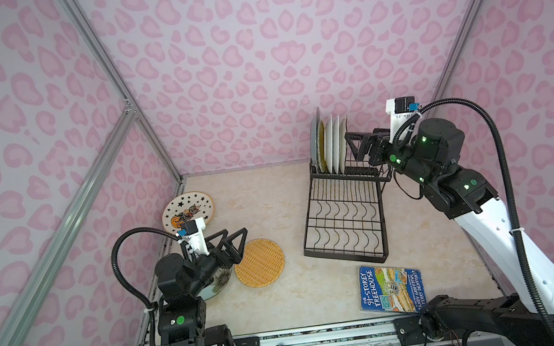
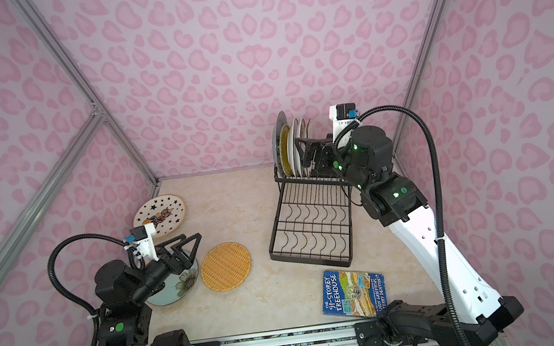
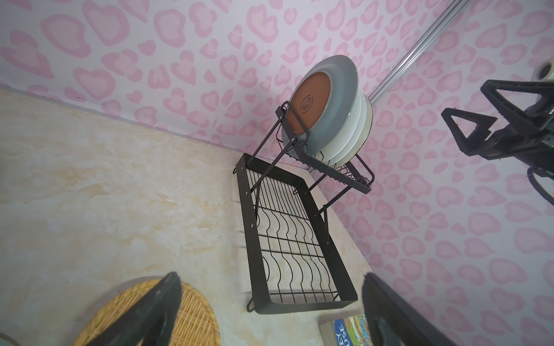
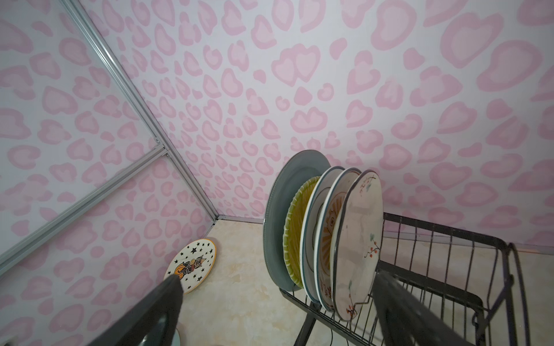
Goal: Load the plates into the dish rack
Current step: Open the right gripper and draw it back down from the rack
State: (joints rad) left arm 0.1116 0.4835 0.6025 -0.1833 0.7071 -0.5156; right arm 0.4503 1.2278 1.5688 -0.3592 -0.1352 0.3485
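Black wire two-level dish rack [image 1: 308, 227], centre-right in both top views, holds 5 upright plates [image 1: 330, 143]. R gripper [image 1: 351, 147] wide open, empty, beside white sprig-pattern round plate [image 4: 356, 239]: careless retract may topple it. L gripper [image 1: 242, 246] open, empty.

Black wire dish rack [image 1: 343, 223], glossy plates [image 4: 358, 239]

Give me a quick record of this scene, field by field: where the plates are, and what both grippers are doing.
racked: five upright in the raised basket of the dish rack: teal-grey plate, yellow woven plate, ring plate, sunburst plate, sprig plate
on table: star plate, orange woven plate, green floral plate
left gripper: open, above the green floral plate
right gripper: open, beside the sprig plate
other: blue book in front of the rack
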